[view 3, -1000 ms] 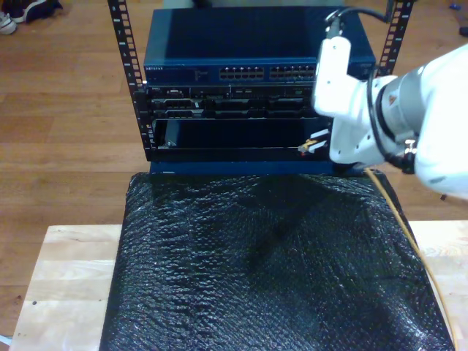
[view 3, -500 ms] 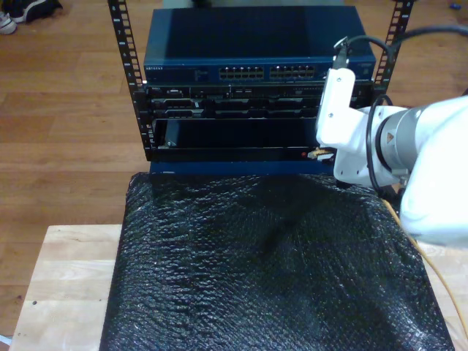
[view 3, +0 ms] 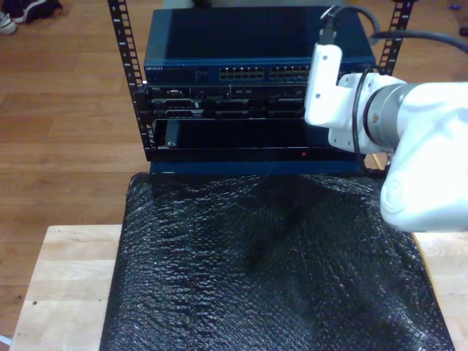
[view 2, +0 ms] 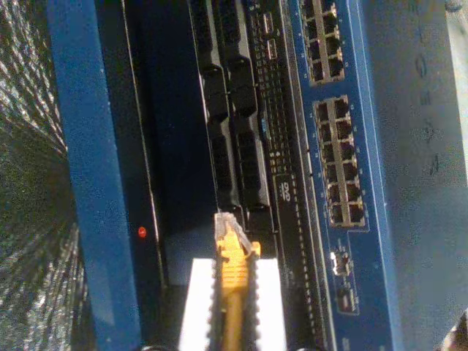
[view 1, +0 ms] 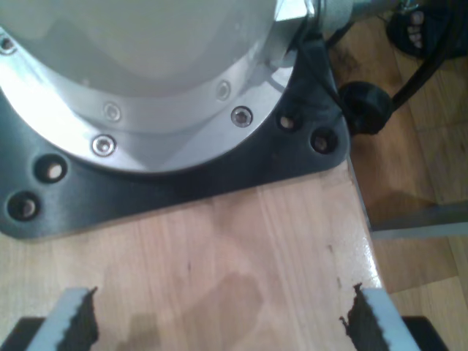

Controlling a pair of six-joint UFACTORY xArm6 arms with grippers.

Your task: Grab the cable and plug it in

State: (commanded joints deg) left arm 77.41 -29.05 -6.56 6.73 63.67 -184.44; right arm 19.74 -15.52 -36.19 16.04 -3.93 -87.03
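second tool, cable seemingly rackward

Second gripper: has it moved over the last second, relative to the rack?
Yes. In the exterior view the second gripper has gone up the picture, from the rack's lower shelf toward its upper units.

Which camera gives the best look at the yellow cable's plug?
The second wrist view: the cable sits pinched between my second gripper's jaws, its clear plug pointing at the blue switch. In the exterior view the arm stands before it; the first wrist view faces wooden tabletop.
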